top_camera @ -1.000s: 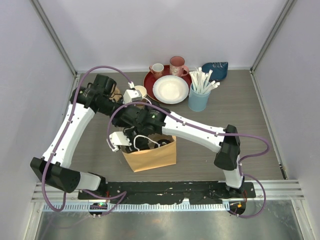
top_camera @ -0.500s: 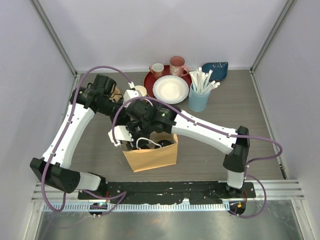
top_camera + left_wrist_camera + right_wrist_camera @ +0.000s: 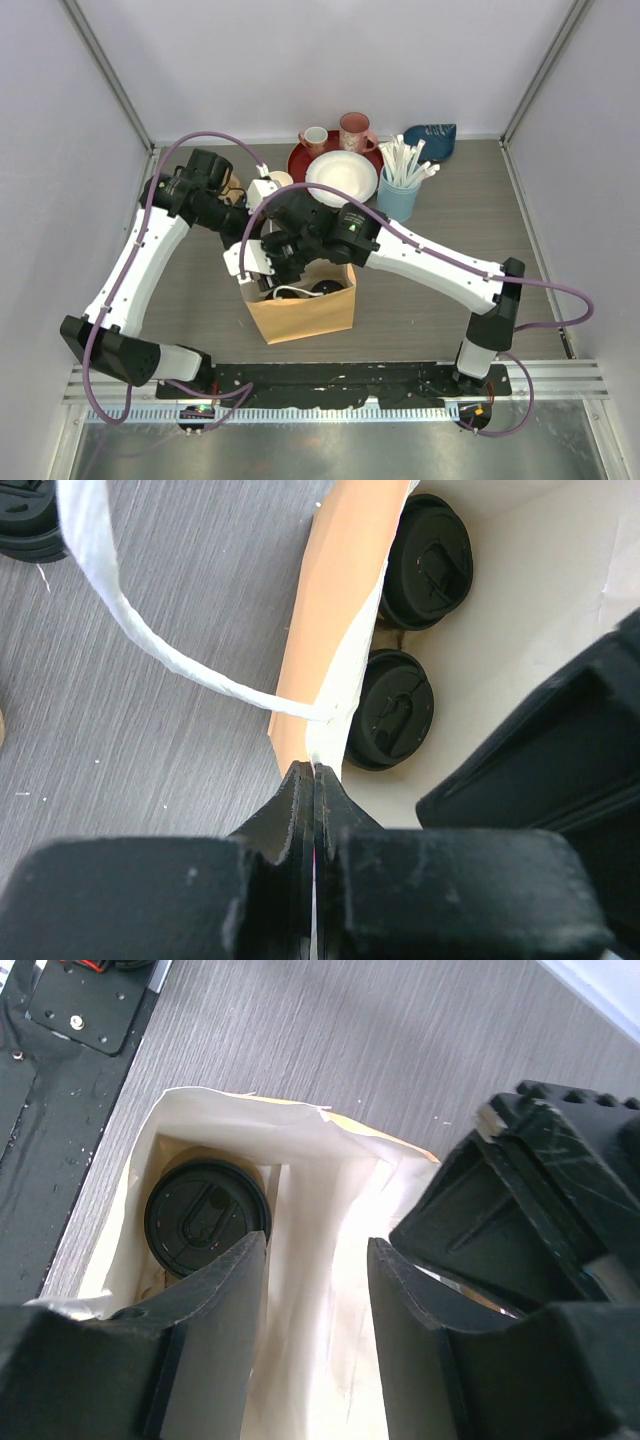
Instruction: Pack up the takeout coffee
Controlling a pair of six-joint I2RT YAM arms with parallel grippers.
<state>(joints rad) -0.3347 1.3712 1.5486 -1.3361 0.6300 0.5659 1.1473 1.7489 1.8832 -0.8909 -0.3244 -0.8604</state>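
A brown paper bag (image 3: 305, 315) stands open near the table's front. In the left wrist view two takeout coffee cups with black lids (image 3: 425, 562) (image 3: 392, 708) stand inside it; the right wrist view shows one lid (image 3: 205, 1218). Another black lid (image 3: 28, 530) sits on the table outside the bag. My left gripper (image 3: 313, 770) is shut on the bag's rim (image 3: 340, 590), at its far side (image 3: 266, 198). Over the bag's mouth my right gripper (image 3: 315, 1245) is open, with only the white lining between its fingers; it shows from above too (image 3: 270, 278).
At the back stand a red plate (image 3: 300, 160) with a white bowl (image 3: 341, 178), a white mug (image 3: 315, 137) and a pink mug (image 3: 353, 130), a light-blue cup of straws (image 3: 397, 200), and a dark blue object (image 3: 432, 137). A white paper handle (image 3: 150, 645) loops off the bag.
My right arm has lifted above the bag, and its fingers have spread slightly. The left gripper has kept its hold on the rim.
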